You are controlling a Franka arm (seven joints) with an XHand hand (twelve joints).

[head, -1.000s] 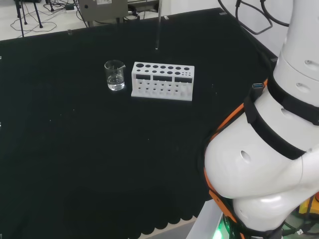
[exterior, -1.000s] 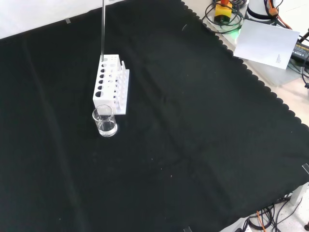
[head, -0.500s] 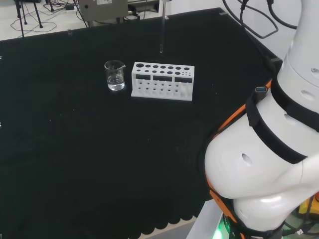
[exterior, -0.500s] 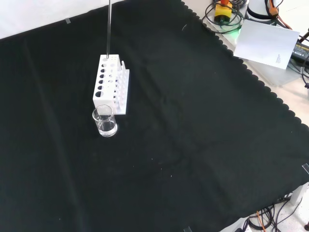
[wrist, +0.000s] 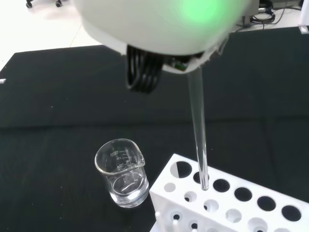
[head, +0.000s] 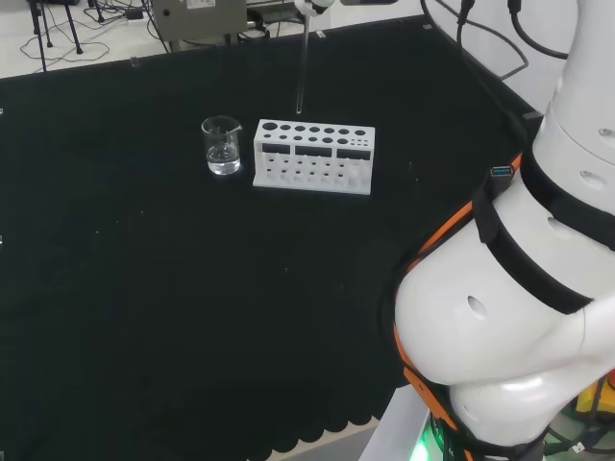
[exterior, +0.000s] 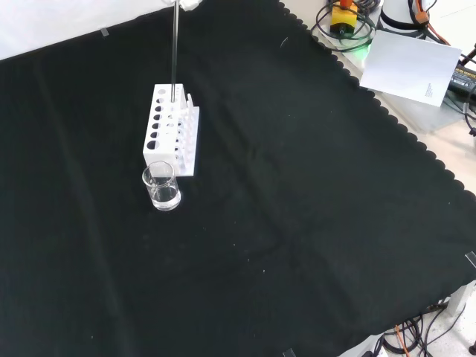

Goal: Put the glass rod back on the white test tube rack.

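Shifted glass rod (wrist: 199, 130) over white test tube rack (head: 313, 156), hanging upright, tip just above a hole; hand grip state can't tell

No readable text anywhere; the beaker (wrist: 121, 173) at the wrist view's lower middle carries faint, illegible graduation marks.
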